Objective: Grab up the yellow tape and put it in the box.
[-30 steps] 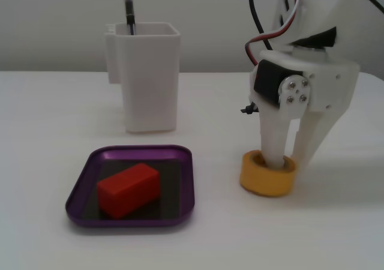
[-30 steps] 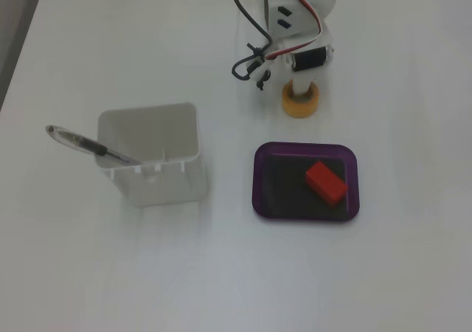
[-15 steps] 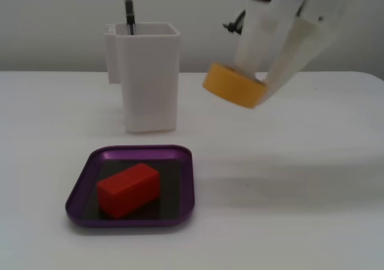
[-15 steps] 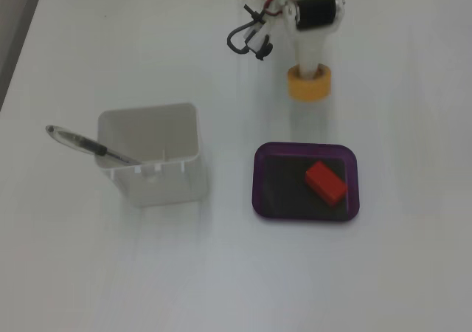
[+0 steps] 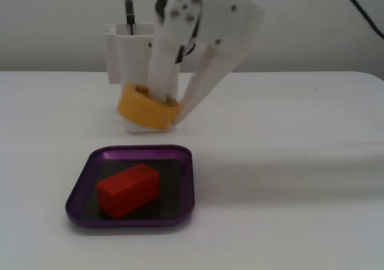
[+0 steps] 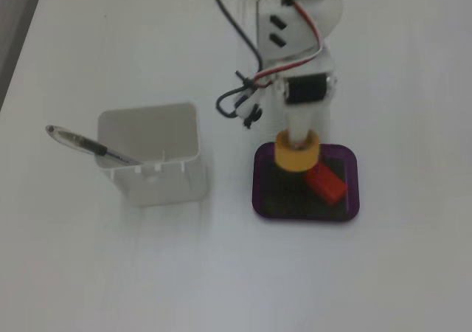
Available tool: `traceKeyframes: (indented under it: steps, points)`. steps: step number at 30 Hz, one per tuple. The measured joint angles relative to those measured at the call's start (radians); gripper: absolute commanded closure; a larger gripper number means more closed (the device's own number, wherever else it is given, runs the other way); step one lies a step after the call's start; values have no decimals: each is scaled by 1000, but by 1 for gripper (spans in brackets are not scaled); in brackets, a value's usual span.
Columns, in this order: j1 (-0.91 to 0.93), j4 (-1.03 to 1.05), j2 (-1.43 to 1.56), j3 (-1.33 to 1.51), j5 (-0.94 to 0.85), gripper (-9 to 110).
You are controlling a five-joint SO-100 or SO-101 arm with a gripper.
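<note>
The yellow tape [image 5: 147, 108] [image 6: 297, 153] is a thick yellow-orange ring, tilted and held in the air. My white gripper [image 5: 171, 108] [image 6: 298, 146] is shut on it, one finger through its core and the other outside the ring. It hangs over the far side of the box [image 5: 81, 189] [image 6: 261, 178], a shallow purple tray with a dark floor. In the fixed view from above the tape overlaps the tray's upper rim, just beside the red block. The tape is clear of the tray floor.
A red block [image 5: 128, 189] [image 6: 325, 183] lies inside the purple tray. A tall white container [image 5: 141, 72] [image 6: 151, 155] with a pen [image 6: 85, 144] leaning in it stands behind and beside the tray. The arm's cables [image 6: 243, 99] hang near the container.
The gripper has lifted the tape off the table and carried it across from the side to above the purple tray, lowering somewhat from its highest point.
</note>
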Motion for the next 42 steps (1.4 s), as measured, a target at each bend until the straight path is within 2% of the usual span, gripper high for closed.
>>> traceKeyframes:
  steps: [8, 27, 35, 42]
  points:
    - [60, 0, -258, -189, 2, 102]
    - [43, 71, -267, -198, 2, 101]
    - [14, 161, -267, -227, 2, 88]
    - [21, 296, -189, -328, 2, 86]
